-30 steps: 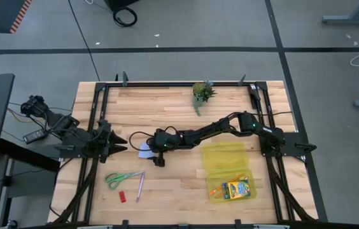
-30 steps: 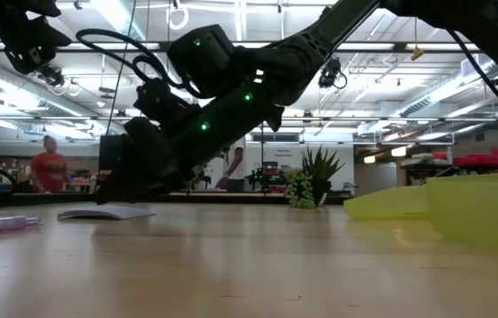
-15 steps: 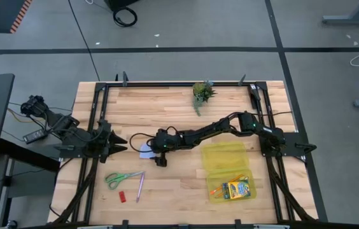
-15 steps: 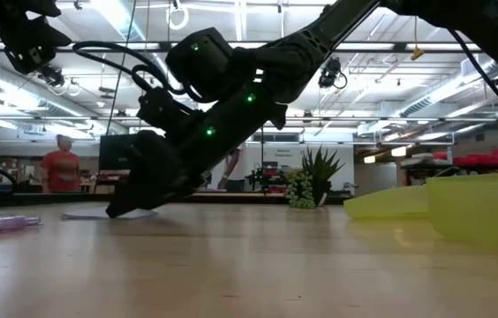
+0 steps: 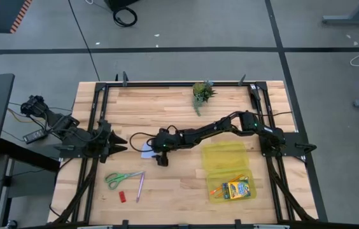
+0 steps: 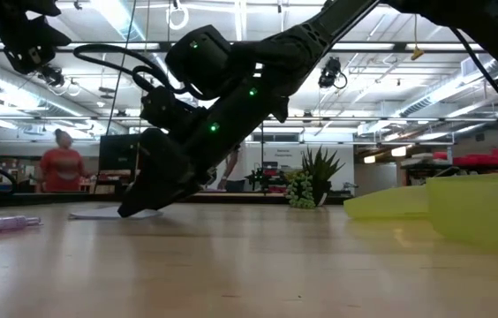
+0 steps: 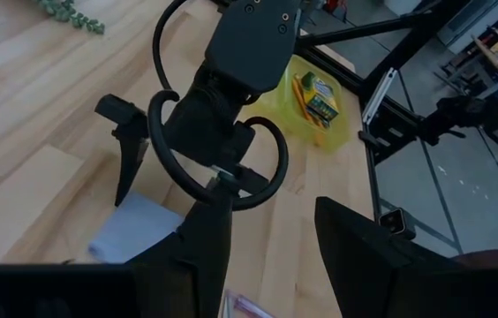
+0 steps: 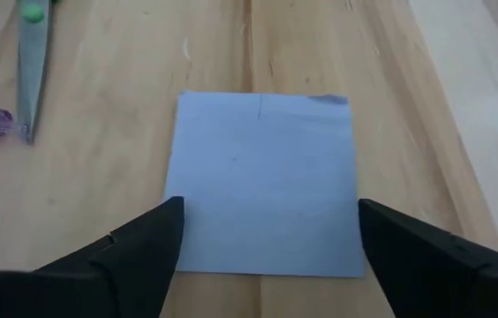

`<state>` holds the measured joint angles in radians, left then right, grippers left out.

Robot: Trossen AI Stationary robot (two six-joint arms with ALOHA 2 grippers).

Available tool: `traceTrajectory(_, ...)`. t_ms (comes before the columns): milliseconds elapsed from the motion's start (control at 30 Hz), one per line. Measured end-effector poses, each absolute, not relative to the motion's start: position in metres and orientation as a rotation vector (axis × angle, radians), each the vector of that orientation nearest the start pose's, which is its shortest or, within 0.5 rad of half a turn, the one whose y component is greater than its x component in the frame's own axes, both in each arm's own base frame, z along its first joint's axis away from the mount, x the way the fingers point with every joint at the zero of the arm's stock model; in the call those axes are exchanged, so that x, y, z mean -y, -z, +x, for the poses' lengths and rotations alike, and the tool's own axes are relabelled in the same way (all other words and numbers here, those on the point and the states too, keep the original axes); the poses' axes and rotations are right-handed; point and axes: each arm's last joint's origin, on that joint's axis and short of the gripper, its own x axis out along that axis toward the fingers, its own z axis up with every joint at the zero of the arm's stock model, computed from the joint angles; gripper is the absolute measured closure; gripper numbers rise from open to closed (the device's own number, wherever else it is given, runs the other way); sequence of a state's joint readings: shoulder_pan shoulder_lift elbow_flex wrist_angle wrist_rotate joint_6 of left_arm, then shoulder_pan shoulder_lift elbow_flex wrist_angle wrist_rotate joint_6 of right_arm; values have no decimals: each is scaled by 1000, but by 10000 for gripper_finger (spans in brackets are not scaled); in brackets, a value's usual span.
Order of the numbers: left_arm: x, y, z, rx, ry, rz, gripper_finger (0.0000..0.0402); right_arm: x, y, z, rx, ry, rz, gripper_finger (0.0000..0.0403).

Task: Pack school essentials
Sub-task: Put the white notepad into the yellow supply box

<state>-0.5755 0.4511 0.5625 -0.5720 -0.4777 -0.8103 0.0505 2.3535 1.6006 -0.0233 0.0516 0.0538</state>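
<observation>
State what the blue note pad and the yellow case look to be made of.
Note pad: seemingly paper, matte and thin, lying flat on the wood with crisp square corners. Yellow case: likely plastic, glossy and translucent; the crayon box shows clearly inside.

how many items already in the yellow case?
At least 3 visible: the crayon box and the orange pencils beside it, all at the near end of the yellow case. Smaller items could be hidden.

Matt paper note pad (image 8: 262, 185), smooth wood table (image 8: 99, 177)
</observation>
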Motion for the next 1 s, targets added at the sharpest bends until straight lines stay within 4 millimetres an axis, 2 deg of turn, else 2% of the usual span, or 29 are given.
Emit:
traceTrajectory(233,45,-264,94,-410,-68,-580,230,-23,-98,494,-774,23,8,86)
traceTrajectory(467,45,-264,94,-412,-67,-584,230,-23,-109,492,-776,13,-15,88)
traceTrajectory(733,45,-264,94,-413,-64,-576,230,-23,-109,492,-777,11,-17,91)
traceTrajectory(1000,45,-264,94,-415,-63,-576,230,-23,-110,492,-777,9,-16,115)
